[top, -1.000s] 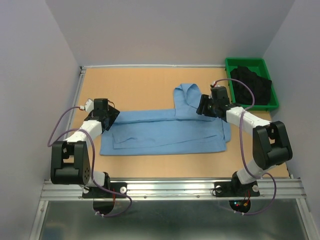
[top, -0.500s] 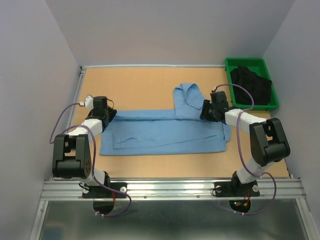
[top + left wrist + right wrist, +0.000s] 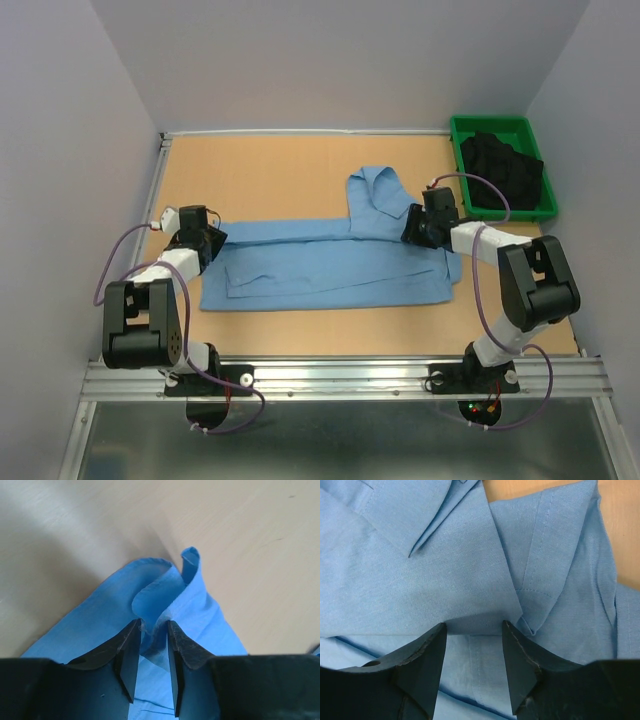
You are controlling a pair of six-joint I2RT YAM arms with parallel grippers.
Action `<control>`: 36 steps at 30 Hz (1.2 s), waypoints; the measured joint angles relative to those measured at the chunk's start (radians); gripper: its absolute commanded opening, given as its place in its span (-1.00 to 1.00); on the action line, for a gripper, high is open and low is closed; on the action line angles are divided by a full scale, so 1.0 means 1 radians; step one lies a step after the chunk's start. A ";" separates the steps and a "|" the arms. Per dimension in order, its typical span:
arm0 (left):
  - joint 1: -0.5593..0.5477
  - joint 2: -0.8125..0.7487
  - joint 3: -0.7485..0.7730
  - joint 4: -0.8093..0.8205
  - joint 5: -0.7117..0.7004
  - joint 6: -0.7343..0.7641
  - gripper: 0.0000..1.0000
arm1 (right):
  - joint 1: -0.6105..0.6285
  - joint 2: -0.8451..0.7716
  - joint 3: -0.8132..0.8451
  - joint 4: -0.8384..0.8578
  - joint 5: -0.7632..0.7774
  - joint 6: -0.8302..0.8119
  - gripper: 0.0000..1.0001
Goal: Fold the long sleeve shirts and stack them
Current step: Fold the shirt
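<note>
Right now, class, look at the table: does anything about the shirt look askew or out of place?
Yes. The light blue shirt is an uneven band: its collar end juts toward the far edge, and its left tip curls up, between the left gripper's open fingers.

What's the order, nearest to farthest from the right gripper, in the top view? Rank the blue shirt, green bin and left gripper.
1. blue shirt: directly under the right gripper, beside the collar.
2. green bin: far right corner of the table.
3. left gripper: across the table, at the shirt's left end.
</note>
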 measured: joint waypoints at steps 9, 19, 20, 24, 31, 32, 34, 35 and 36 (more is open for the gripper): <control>0.006 -0.146 0.011 -0.173 -0.034 0.005 0.75 | -0.001 -0.093 0.002 -0.021 -0.063 -0.006 0.56; -0.120 -0.183 0.179 -0.146 0.069 0.033 0.63 | 0.052 -0.096 0.158 0.005 -0.234 0.078 0.60; -0.140 -0.167 0.192 -0.137 0.080 0.032 0.60 | 0.066 -0.081 0.181 0.019 -0.246 0.091 0.59; -0.199 -0.062 0.237 -0.079 0.119 0.034 0.48 | 0.130 0.015 0.286 0.079 -0.292 0.140 0.53; -0.203 0.107 0.243 -0.049 0.148 0.074 0.47 | 0.196 0.189 0.405 0.137 -0.341 0.168 0.39; -0.203 0.117 0.242 -0.050 0.151 0.077 0.47 | 0.201 0.209 0.412 0.138 -0.345 0.168 0.36; -0.203 0.124 0.229 -0.046 0.156 0.082 0.47 | 0.212 0.250 0.414 0.138 -0.357 0.161 0.31; -0.204 0.123 0.217 -0.041 0.158 0.085 0.46 | 0.214 0.271 0.414 0.138 -0.365 0.155 0.28; -0.205 0.122 0.204 -0.040 0.158 0.088 0.46 | 0.216 0.283 0.414 0.138 -0.371 0.150 0.27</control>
